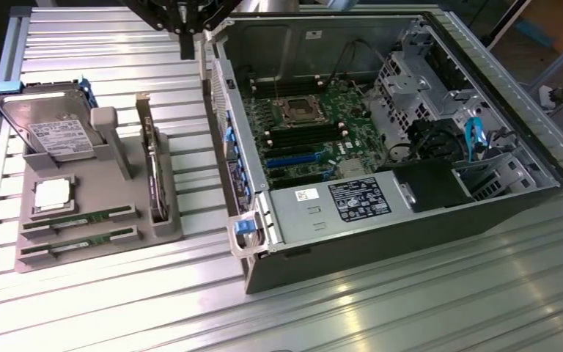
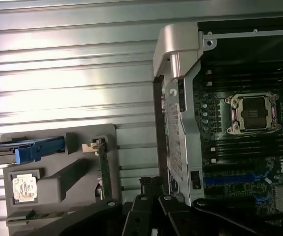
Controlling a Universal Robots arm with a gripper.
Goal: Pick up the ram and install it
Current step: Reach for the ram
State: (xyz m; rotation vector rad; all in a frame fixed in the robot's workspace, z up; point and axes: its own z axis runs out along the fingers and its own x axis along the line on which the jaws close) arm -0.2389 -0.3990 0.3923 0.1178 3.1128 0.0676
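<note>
On grey tray (image 1: 125,180), ram (image 1: 74,221) lies flat, well apart from closed, empty pincer (image 1: 188,45).

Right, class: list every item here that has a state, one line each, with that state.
Black metal computer case: side open.
Square silver processor socket: empty.
Thin green ram sticks: lying in grey tray, uninstalled.
Big silver hard drive: propped on edge in tray.
Dark gripper: shut.
</note>
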